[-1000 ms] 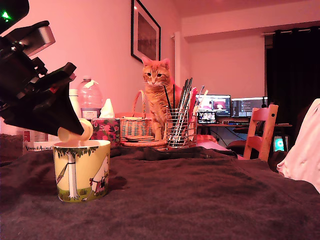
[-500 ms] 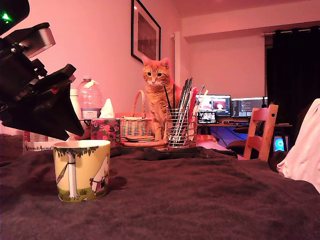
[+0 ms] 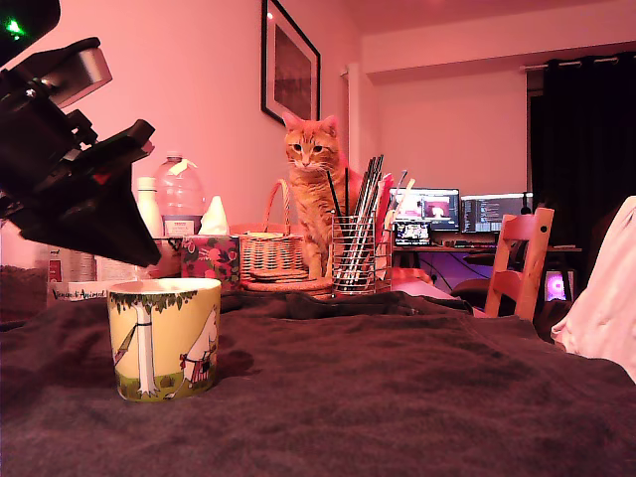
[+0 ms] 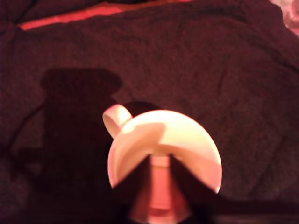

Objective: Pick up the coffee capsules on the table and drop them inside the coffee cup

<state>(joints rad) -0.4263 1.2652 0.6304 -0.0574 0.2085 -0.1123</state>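
In the exterior view the black gripper [image 3: 134, 253] hangs above the yellow-green coffee cup [image 3: 163, 338] at the view's left, on the dark brown table [image 3: 397, 397]; its tips carry nothing, though whether they stand apart cannot be told. Farther back sit an orange cat [image 3: 313, 189], a wire pen holder [image 3: 356, 253] and a wicker basket [image 3: 268, 253]. The wrist view looks down into the cup's pale inside, where the cream capsule [image 4: 161, 193] lies, partly hidden by dark finger shapes.
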